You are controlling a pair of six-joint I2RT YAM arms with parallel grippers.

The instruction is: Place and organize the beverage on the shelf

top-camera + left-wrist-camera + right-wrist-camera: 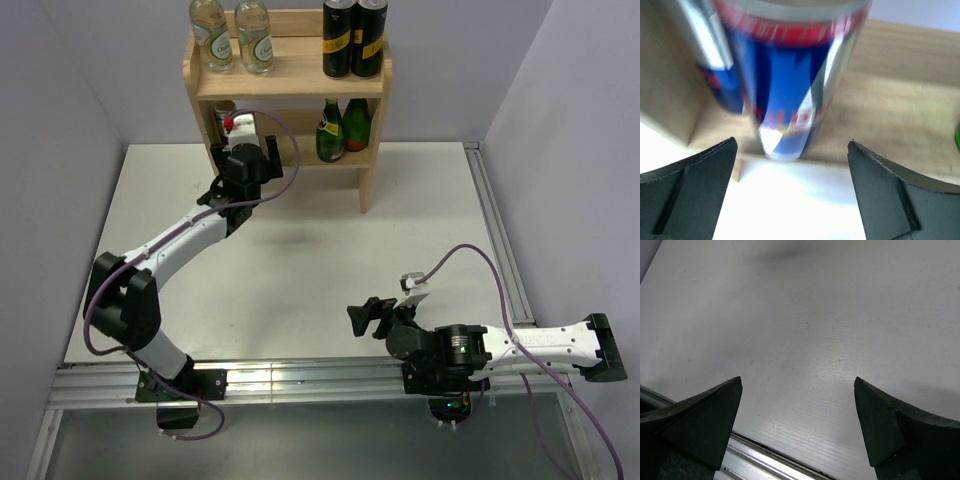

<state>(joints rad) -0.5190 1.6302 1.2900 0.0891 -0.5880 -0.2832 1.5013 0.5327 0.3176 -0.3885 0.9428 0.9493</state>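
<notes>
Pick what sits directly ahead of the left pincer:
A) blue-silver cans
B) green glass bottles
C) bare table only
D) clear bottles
A: the left wrist view shows the blue-silver cans standing on the lower board of the shelf, just beyond the open left pincer, which holds nothing.

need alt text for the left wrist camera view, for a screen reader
A blurred blue and silver can stands at the front edge of a wooden shelf, just beyond the open left gripper, whose fingers are clear of it. A second can stands behind it to the left, beside the shelf's side wall.
</notes>
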